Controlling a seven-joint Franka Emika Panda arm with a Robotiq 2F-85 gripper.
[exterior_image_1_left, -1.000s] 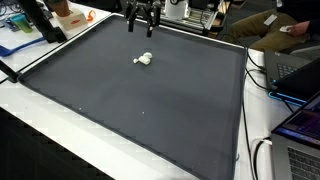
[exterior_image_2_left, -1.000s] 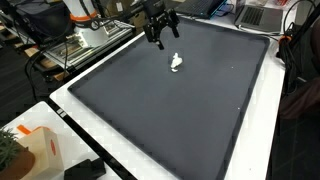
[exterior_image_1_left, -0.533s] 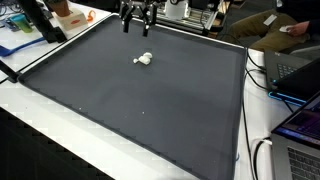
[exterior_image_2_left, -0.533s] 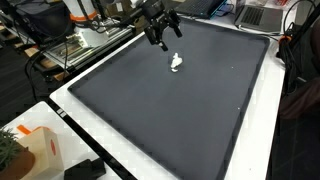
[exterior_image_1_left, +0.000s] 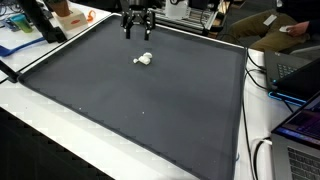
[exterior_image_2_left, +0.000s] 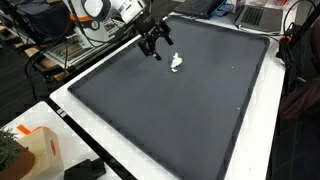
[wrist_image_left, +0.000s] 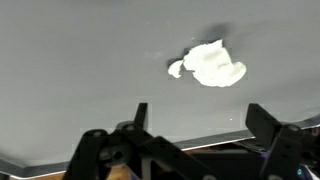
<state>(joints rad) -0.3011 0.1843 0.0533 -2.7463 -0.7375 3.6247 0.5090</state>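
The gripper (exterior_image_1_left: 138, 32) hangs with fingers spread above the far edge of the dark mat (exterior_image_1_left: 130, 110). A small white lump (exterior_image_1_left: 143, 59) lies nearby on it.

Both exterior views sit high and far back, angled down across the bench (exterior_image_1_left: 50, 118) from different corners, and share the whole dark mat (exterior_image_1_left: 150, 110). The wrist view looks close down past the pincer (wrist_image_left: 200, 115) onto the same mat.

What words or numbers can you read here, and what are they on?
No words or numbers can be read.
white lump: no print.
dark mat: no print.
gripper: no label shows.
laptop screen: too small and blurred.
orange and white box: too blurred.
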